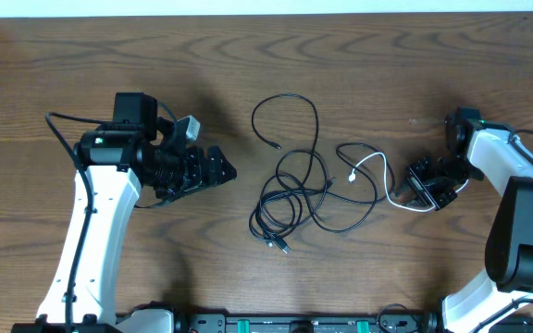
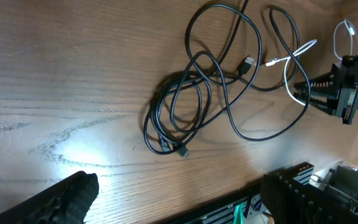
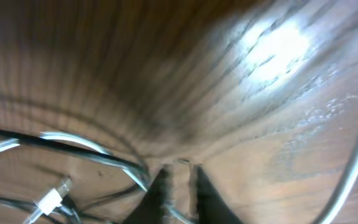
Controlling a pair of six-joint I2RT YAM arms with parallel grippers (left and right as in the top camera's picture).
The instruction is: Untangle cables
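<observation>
Several black cables [image 1: 290,190] lie in tangled loops at the table's middle, also seen in the left wrist view [image 2: 191,99]. A white cable [image 1: 370,165] runs from its small plug [image 1: 353,178] rightward to my right gripper [image 1: 417,190]. In the blurred right wrist view the two fingertips [image 3: 180,177] stand almost together, with the white cable [image 3: 86,143] passing between them. My left gripper [image 1: 220,166] hangs wide open left of the tangle, apart from it. Its fingers [image 2: 61,199] frame bare wood.
The table's near edge with a black rail [image 2: 303,186] runs along the bottom of the overhead view. Each arm carries thicker black wires of its own [image 1: 63,139]. The right arm's white body [image 1: 516,176] fills the right side.
</observation>
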